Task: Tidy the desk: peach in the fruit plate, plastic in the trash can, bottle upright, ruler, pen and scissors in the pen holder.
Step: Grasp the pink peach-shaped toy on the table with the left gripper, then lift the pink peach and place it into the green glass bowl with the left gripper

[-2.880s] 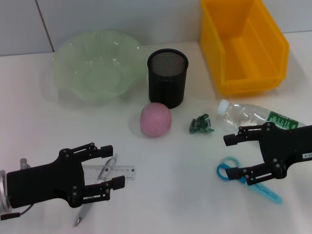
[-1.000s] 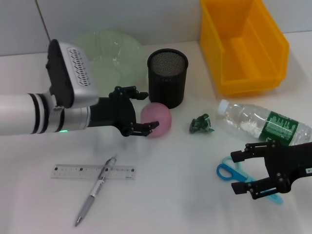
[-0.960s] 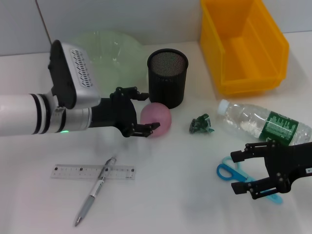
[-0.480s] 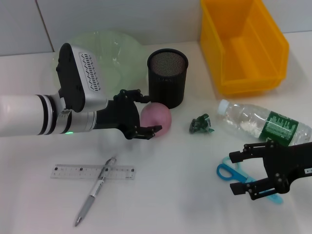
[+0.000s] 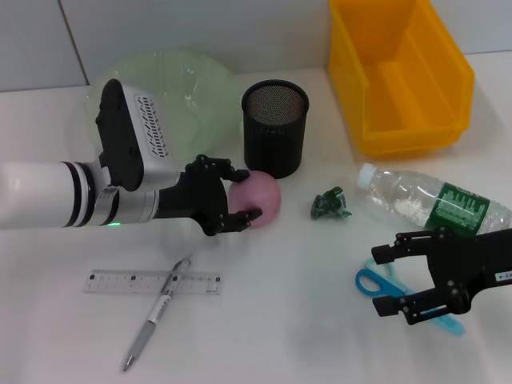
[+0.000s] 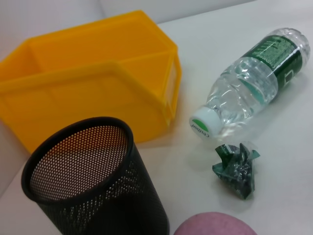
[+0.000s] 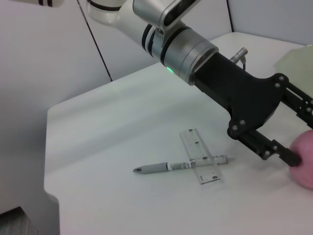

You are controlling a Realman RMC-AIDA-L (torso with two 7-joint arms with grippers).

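Our left gripper [image 5: 242, 196] straddles the peach [image 5: 258, 197] beside the pen holder [image 5: 274, 126], fingers spread, seemingly not yet gripping, so an off-centre squeeze could roll it away.

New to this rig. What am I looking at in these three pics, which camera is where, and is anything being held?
It is a two-armed robot at a white desk. The wide picture comes from its head camera, looking down; the other two come from cameras on its wrists.

The left pincer is open, its fingers on either side of the pink peach, not yet closed on it. The right pincer hangs open above the blue scissors. Nothing is held.

On the desk: a green fruit plate, a black mesh pen holder, a yellow bin, a water bottle lying on its side, a scrap of green plastic, and a pen lying across a clear ruler.

The left wrist view faces the pen holder, bin and bottle; the right wrist view shows the left arm.
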